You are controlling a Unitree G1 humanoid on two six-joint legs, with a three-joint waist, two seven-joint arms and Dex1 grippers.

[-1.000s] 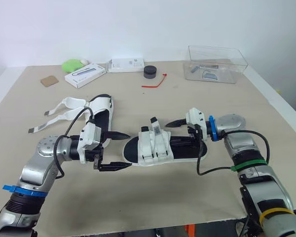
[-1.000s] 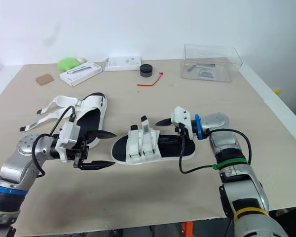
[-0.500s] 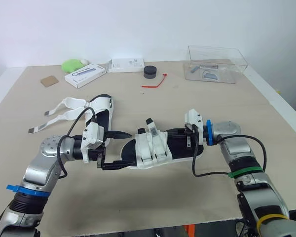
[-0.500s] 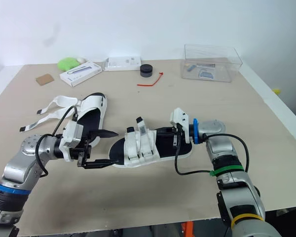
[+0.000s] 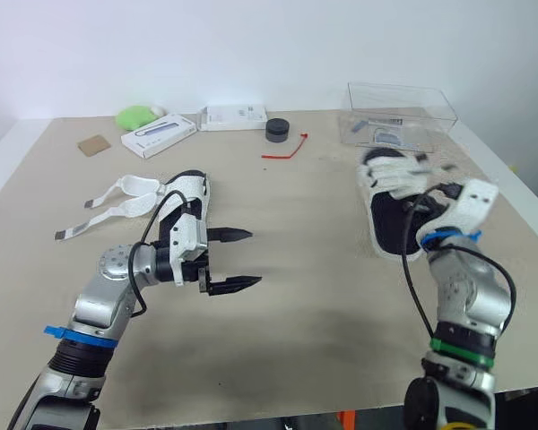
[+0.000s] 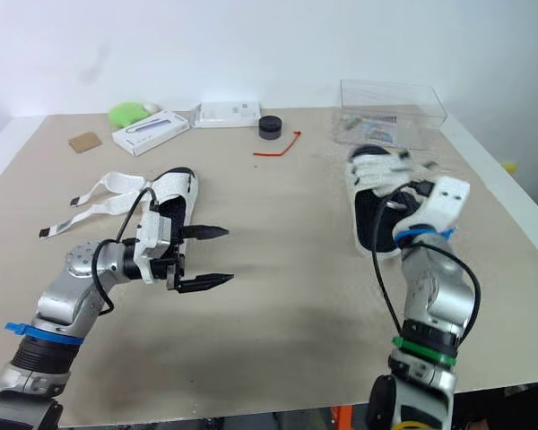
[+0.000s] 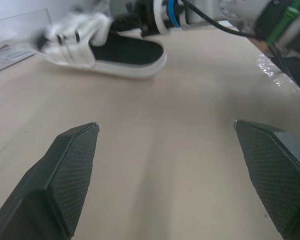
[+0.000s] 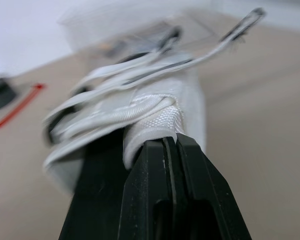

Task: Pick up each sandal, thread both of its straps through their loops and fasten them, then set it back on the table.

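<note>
Sandal [image 5: 387, 219] swung rightward; wrist view shows right claw [image 8: 169, 147] pinching it, left claw [image 5: 254, 258] wide.

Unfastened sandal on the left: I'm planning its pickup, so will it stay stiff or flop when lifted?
Its straps lie splayed flat on the table, so they will probably dangle. The sole looks thick and flat, so it likely keeps shape.

Beige table [image 5: 296, 358] carries 1 loose-strapped sandal [image 5: 186, 186], clear bin [image 5: 399, 107], red tie [image 5: 285, 150].

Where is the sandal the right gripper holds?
In the eye views the sandal is at the table's right side, near the clear box, edge of its white upper pinched by the right gripper.
</note>
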